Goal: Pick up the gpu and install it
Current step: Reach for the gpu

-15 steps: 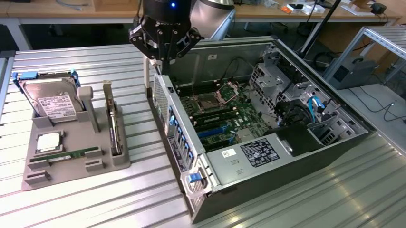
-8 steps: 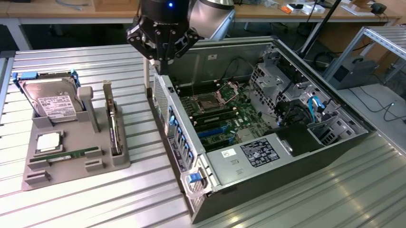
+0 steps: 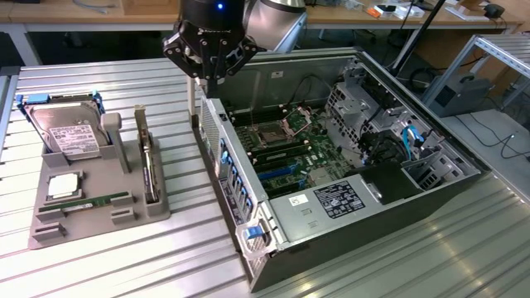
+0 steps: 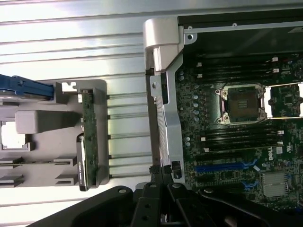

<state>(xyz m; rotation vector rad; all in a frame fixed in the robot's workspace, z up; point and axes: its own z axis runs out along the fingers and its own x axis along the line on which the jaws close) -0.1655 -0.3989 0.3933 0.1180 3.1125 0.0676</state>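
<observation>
The gpu (image 3: pixel 148 162) stands on its edge in a slot along the grey holder tray (image 3: pixel 124 214), its silver bracket end toward the back. In the wrist view the gpu (image 4: pixel 90 142) appears edge-on as a green and black strip. My gripper (image 3: pixel 208 77) hangs above the rear corner of the open computer case (image 3: pixel 248 205), to the exterior view's right of the gpu and well above it. Its fingers (image 4: pixel 152 201) are shut with nothing between them. The motherboard (image 3: pixel 290 152) lies exposed inside the case, with blue slots (image 4: pixel 222 166).
On the tray are a silver hard drive (image 3: pixel 71 133) in a blue frame, a processor chip (image 3: pixel 64 185) and a green memory stick (image 3: pixel 91 203). Drive cages and cables (image 3: pixel 389 133) crowd the case's far side. Ribbed metal table (image 3: pixel 124 267) surrounds everything.
</observation>
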